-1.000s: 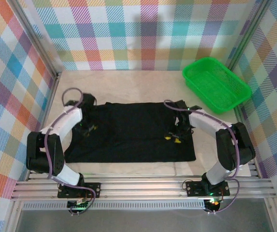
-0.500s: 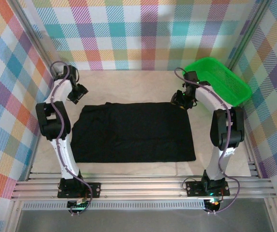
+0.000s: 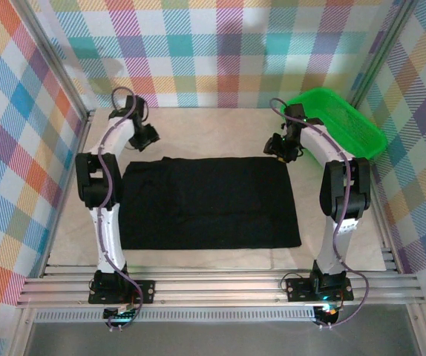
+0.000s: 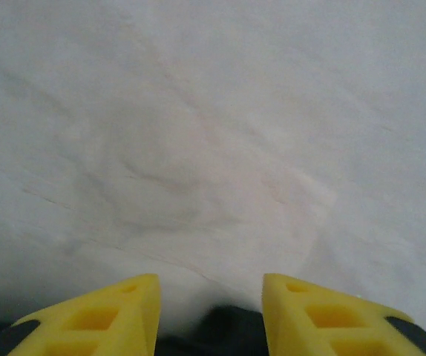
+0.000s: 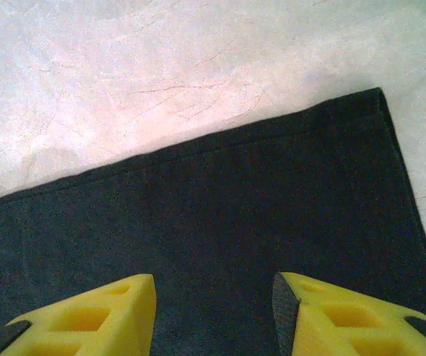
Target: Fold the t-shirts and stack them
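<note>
One black t-shirt (image 3: 209, 202) lies flat as a wide rectangle in the middle of the table. My left gripper (image 3: 148, 137) hovers just beyond its far left corner. In the left wrist view the gripper (image 4: 211, 285) is open over bare table, with a sliver of black cloth (image 4: 231, 332) low between the yellow fingers (image 4: 116, 315). My right gripper (image 3: 278, 147) hangs over the shirt's far right corner. Seen from the right wrist, it (image 5: 214, 285) is open above the black t-shirt (image 5: 220, 215), with nothing held.
A green plastic basket (image 3: 361, 144) stands at the far right, close to the right arm. Plaid walls close in the table on three sides. Pale table (image 3: 205, 130) runs along behind the shirt, and a narrower strip (image 3: 198, 259) lies in front of it.
Both arms have moved from over the sides of the shirt and reached to its far edge. The left gripper then swung right from the left wall towards the shirt's far left corner.
</note>
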